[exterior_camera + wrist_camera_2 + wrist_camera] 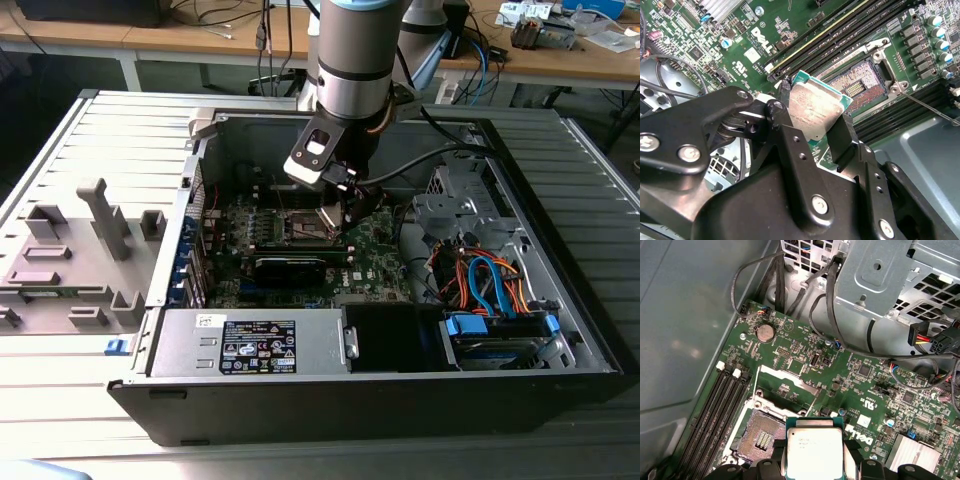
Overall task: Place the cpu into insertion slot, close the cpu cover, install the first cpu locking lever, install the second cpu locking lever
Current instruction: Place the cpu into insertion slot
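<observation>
My gripper [812, 119] is shut on the cpu [815, 107], a small square chip with a silver-grey top and green edge, gripped by two opposite sides. In both wrist views the chip hangs tilted just above the motherboard, beside the insertion slot [856, 84], whose bare contact field shows. The first wrist view shows the cpu [815, 454] offset to one side of the insertion slot [761, 438], with the cpu cover [785, 386] standing raised behind it. A thin locking lever [927, 107] sticks out free. In the exterior view the gripper [352, 215] hangs inside the open computer case over the insertion slot [306, 226].
Long black memory slots [715, 415] run beside the socket. A black card [290, 268] lies in front of it, and a power supply [250, 345] sits at the case front. The drive cage with coloured cables [480, 280] is on the exterior view's right. A grey fixture [90, 240] stands outside on the left.
</observation>
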You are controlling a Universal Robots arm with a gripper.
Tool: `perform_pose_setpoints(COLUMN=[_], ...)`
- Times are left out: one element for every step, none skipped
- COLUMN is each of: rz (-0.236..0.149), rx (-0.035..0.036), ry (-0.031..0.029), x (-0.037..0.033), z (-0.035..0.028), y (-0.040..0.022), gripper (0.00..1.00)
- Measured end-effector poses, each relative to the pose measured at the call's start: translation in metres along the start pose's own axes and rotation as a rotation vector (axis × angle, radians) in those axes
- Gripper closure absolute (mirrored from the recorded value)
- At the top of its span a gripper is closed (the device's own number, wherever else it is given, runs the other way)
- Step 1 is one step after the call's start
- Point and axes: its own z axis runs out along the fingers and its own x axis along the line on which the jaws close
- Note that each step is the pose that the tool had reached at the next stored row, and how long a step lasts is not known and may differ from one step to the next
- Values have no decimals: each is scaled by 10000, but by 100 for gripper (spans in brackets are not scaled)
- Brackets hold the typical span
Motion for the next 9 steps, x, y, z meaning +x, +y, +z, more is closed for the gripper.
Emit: perform_pose_setpoints(rz=[8,12,17,25,31,34,42,50,57], rx=[0,0,0,0,0,0,0,-1,0], ry=[0,0,-1,-1,-1,-1,-2,-2,-2], x=[0,0,0,0,0,0,0,0,0], z=[0,0,0,0,0,0,0,0,0], y=[0,0,0,0,0,0,0,0,0], gripper=[45,45,45,45,45,45,45,45,45])
